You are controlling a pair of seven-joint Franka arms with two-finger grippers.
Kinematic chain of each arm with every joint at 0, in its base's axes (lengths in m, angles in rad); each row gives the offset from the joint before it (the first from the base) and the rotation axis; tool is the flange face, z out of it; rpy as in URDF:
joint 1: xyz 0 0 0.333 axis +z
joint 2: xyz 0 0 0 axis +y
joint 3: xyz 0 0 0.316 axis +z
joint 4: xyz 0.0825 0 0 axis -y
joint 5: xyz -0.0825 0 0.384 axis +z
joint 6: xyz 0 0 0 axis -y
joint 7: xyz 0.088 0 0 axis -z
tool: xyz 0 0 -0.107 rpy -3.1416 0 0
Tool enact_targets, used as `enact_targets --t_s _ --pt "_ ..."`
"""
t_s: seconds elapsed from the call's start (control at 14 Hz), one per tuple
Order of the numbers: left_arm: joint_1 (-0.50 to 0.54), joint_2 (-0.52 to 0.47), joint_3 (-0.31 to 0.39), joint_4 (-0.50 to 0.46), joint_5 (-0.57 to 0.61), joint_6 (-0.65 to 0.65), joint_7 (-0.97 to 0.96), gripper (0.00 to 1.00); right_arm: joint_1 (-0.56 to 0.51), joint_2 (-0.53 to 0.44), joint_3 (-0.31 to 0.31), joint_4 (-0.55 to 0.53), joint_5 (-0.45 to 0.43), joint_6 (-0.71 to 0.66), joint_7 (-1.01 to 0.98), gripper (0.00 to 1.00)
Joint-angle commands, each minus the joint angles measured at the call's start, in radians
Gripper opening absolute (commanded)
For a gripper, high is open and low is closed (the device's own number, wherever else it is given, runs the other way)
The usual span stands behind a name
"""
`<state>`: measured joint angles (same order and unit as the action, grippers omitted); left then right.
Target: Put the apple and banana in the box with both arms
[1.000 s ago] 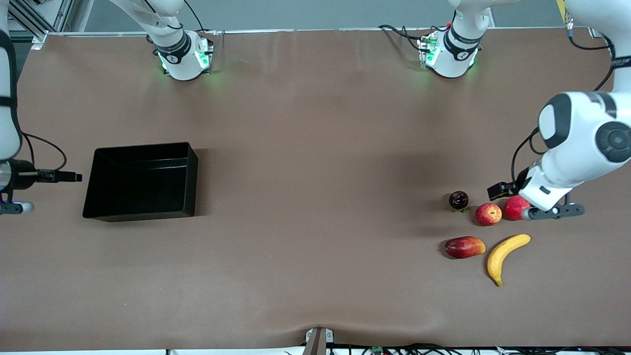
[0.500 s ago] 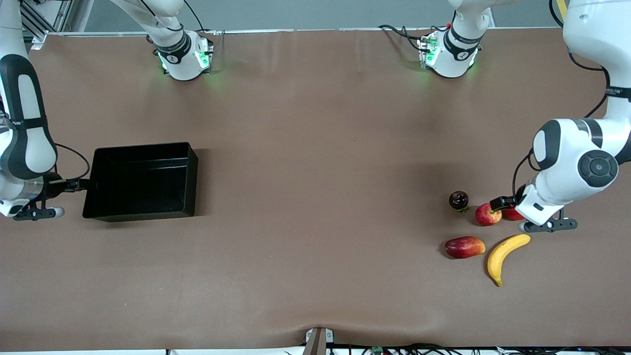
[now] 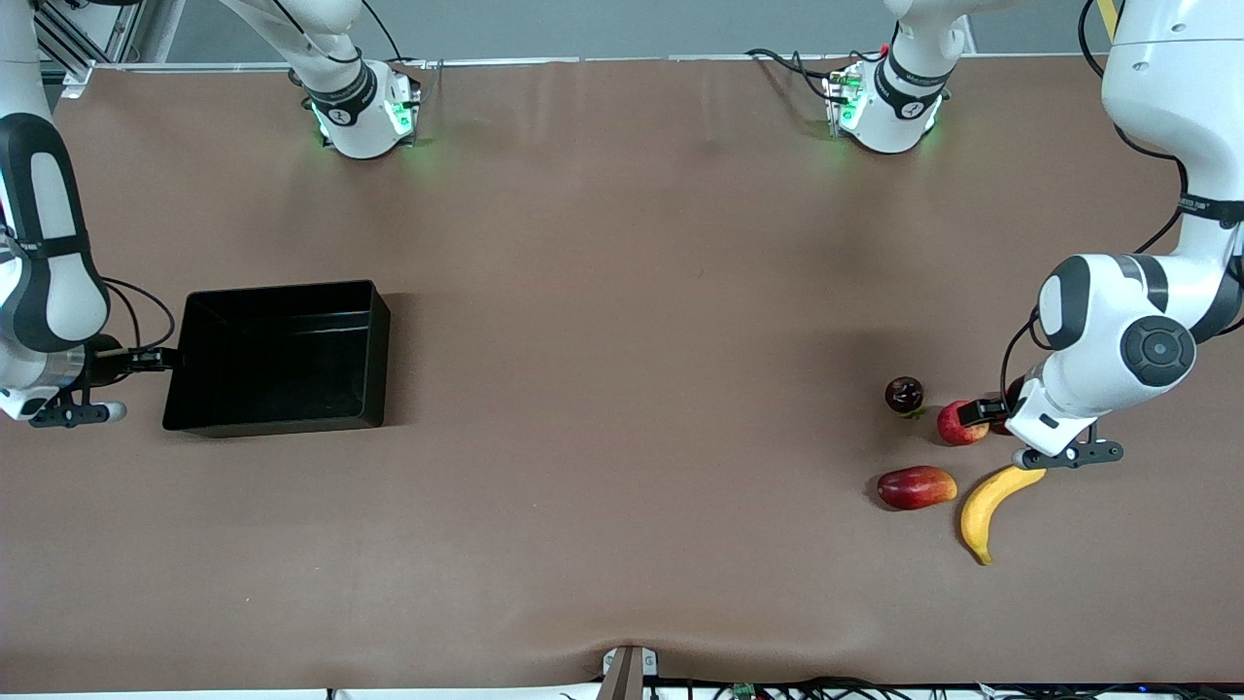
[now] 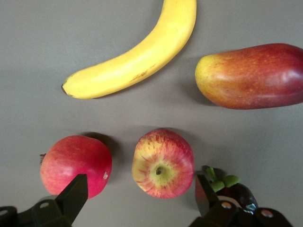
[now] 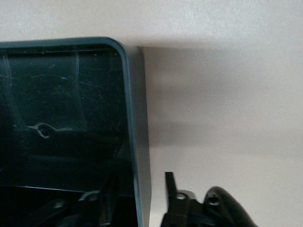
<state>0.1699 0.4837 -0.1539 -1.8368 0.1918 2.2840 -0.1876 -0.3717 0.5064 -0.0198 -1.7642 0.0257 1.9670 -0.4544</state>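
The apple [image 3: 960, 426] lies on the table toward the left arm's end, with the banana [image 3: 986, 506] nearer the front camera. My left gripper [image 3: 1003, 418] hovers open over the apple and the smooth red fruit beside it. In the left wrist view the apple [image 4: 163, 163] shows stem dimple up between the spread fingers [image 4: 75, 194], and the banana [image 4: 137, 54] is there too. The black box [image 3: 282, 290] sits toward the right arm's end. My right gripper [image 3: 146, 360] is open at the box's end wall [image 5: 137, 118], one finger inside it and one outside.
A smooth pinkish-red fruit [image 4: 75, 165] lies right beside the apple, mostly hidden under the left hand in the front view. An elongated red-yellow fruit [image 3: 915, 487] lies next to the banana. A small dark fruit [image 3: 904, 394] sits farther from the front camera.
The left gripper has come down over the apple and the smooth red fruit. The right gripper has come in from the table's end to the box's end wall.
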Motion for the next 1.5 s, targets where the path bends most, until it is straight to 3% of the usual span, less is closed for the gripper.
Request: enact_targets --t_s 0.0,0.14,0.43,0.64,0.79,1.14,1.43 --pt "0.0 0.033 -0.001 0.01 0.012 0.04 -0.024 1.0 -0.021 0.0 0.017 -0.023 0.011 0.007 -0.015 0.18" --pt "0.002 0.058 -0.001 0.007 0.012 0.067 -0.026 1.0 -0.019 -0.002 0.017 -0.026 0.013 0.0 -0.014 0.0" --pt "0.005 0.078 -0.003 0.005 0.008 0.089 -0.036 1.0 -0.009 -0.018 0.021 0.011 0.017 -0.066 -0.006 0.0" --pt "0.002 0.09 -0.004 0.001 -0.017 0.089 -0.036 1.0 0.022 -0.028 0.023 0.158 0.089 -0.268 0.005 0.0" --pt "0.005 0.09 -0.004 -0.004 -0.018 0.088 -0.033 1.0 0.051 -0.031 0.023 0.196 0.112 -0.322 0.07 0.0" --pt "0.002 0.09 -0.01 -0.024 -0.018 0.084 -0.016 0.98 0.203 -0.063 0.027 0.219 0.169 -0.396 0.147 0.0" --pt "-0.003 0.087 -0.012 -0.024 -0.017 0.075 -0.012 0.04 0.38 -0.078 0.046 0.221 0.192 -0.401 0.21 0.0"
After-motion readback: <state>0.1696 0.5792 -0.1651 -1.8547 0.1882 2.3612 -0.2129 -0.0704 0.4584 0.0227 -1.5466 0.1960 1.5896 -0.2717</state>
